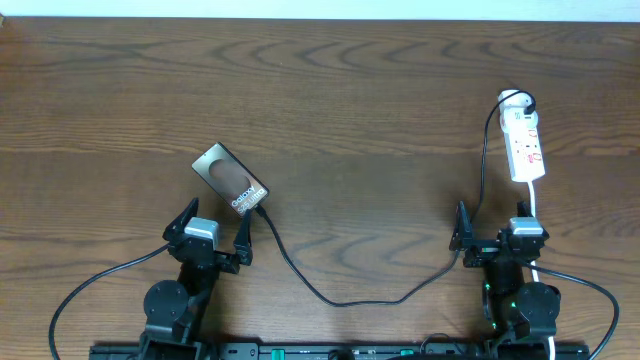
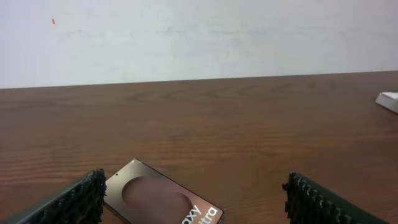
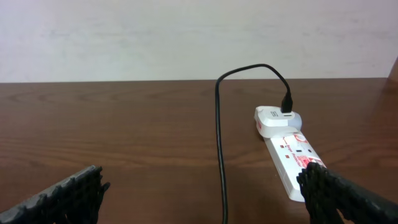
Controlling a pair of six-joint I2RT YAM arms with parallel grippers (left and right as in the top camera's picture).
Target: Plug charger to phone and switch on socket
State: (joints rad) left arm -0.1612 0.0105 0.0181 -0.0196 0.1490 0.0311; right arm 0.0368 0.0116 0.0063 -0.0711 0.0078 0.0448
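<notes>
With left end effector (image 1: 215,222) and right end effector (image 1: 493,228) both open and empty, check the charger (image 1: 350,298) sits fully in the phone (image 1: 228,178), then flick the socket (image 1: 526,150) on with a square press.

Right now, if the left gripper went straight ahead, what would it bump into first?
Can't say for sure that it would be the phone: it lies on the table just ahead of the open left gripper. Height is hard to judge, so the gripper might skim over it.
</notes>
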